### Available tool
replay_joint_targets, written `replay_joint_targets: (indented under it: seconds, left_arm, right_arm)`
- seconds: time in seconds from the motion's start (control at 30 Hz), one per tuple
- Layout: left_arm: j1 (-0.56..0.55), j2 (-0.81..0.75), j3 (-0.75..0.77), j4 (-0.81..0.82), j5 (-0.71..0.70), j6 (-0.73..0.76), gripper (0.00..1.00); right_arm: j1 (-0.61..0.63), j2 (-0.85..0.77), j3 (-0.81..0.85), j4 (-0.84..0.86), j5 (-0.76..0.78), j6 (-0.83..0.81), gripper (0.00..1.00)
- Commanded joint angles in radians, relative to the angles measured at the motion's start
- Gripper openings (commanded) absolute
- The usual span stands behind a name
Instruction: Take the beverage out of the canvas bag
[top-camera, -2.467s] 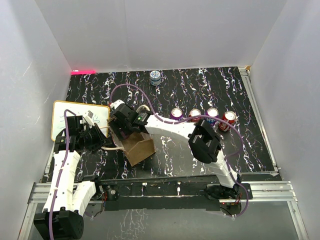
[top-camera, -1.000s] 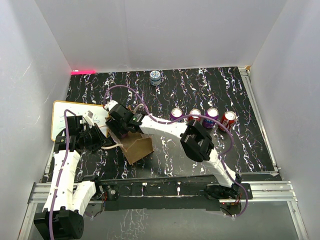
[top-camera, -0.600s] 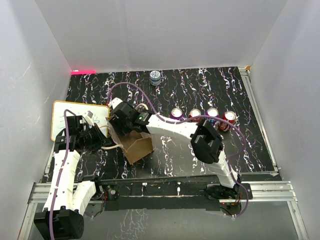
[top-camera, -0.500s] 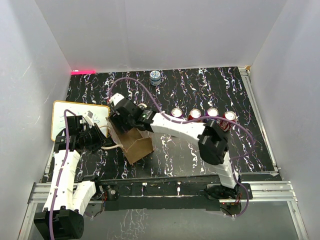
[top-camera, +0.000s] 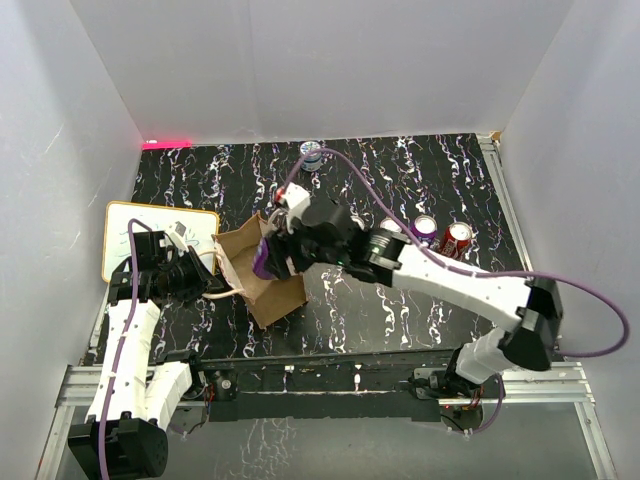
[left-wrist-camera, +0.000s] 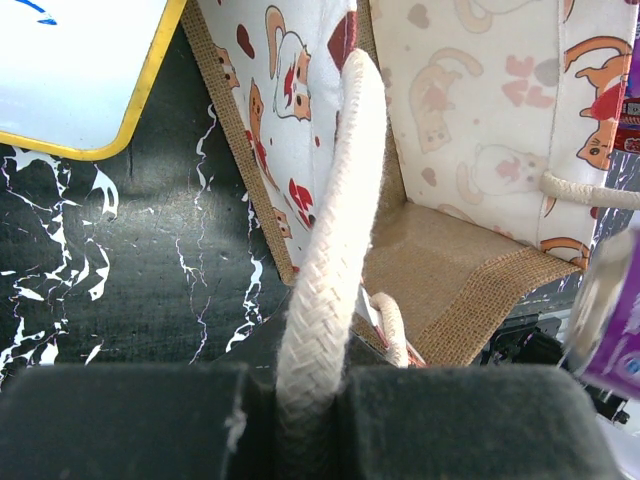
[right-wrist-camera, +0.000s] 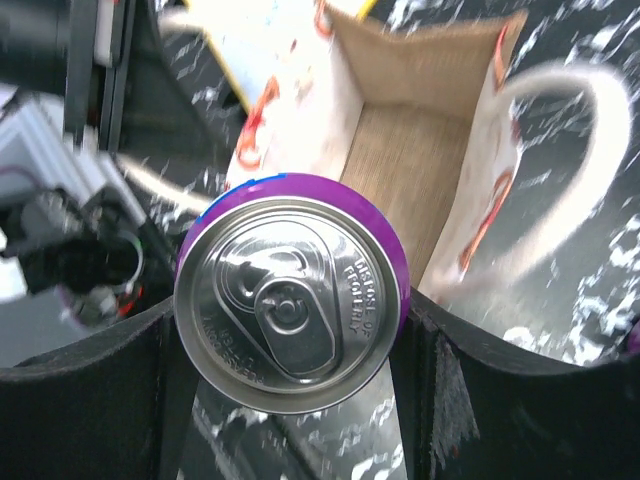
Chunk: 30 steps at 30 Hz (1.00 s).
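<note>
The canvas bag (top-camera: 280, 290) stands open near the table's left front, its cat-print lining and bare floor (left-wrist-camera: 440, 265) showing. My left gripper (left-wrist-camera: 315, 400) is shut on one cream rope handle (left-wrist-camera: 335, 230) and holds it out to the left. My right gripper (right-wrist-camera: 290, 330) is shut on the beverage, a purple can (right-wrist-camera: 290, 300), clamped by its sides with the pull-tab top toward the camera. From above, the purple can (top-camera: 268, 258) hangs tilted over the bag's mouth, outside it. The can's edge (left-wrist-camera: 612, 320) shows at the right of the left wrist view.
A white writing board with a yellow edge (top-camera: 130, 235) lies left of the bag. Four cans stand in a row right of the bag, among them a purple one (top-camera: 425, 228) and a red one (top-camera: 457, 240). A blue-white can (top-camera: 311, 153) stands at the back.
My right gripper, earlier down in the bag's mouth, has swung up and to the right with the purple can in it. The left gripper still holds the handle in the same place.
</note>
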Motion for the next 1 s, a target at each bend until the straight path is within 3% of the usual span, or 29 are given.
replay_joint_targets:
  seconds: [0.0,0.27,0.47,0.63,0.97]
  left_arm:
    - [0.008,0.006,-0.005,-0.003,0.024,0.0,0.0]
    - [0.008,0.013,-0.005,0.0,0.028,-0.003,0.0]
    - [0.008,0.024,-0.005,-0.001,0.029,-0.003,0.0]
    - [0.008,0.024,-0.004,-0.003,0.028,-0.001,0.0]
    - [0.009,0.018,-0.005,-0.003,0.022,-0.003,0.0]
  right_arm:
    - [0.0,-0.174,-0.146,0.113,-0.104,0.053,0.21]
    - [-0.002,-0.404,-0.429,-0.152,0.182,0.136,0.19]
    - [-0.017,-0.452,-0.576,-0.175,0.459,0.289,0.18]
    - [-0.143,-0.398,-0.587,-0.087,0.456,0.242,0.11]
    - [-0.345,-0.308,-0.591,0.044,0.477,0.145,0.11]
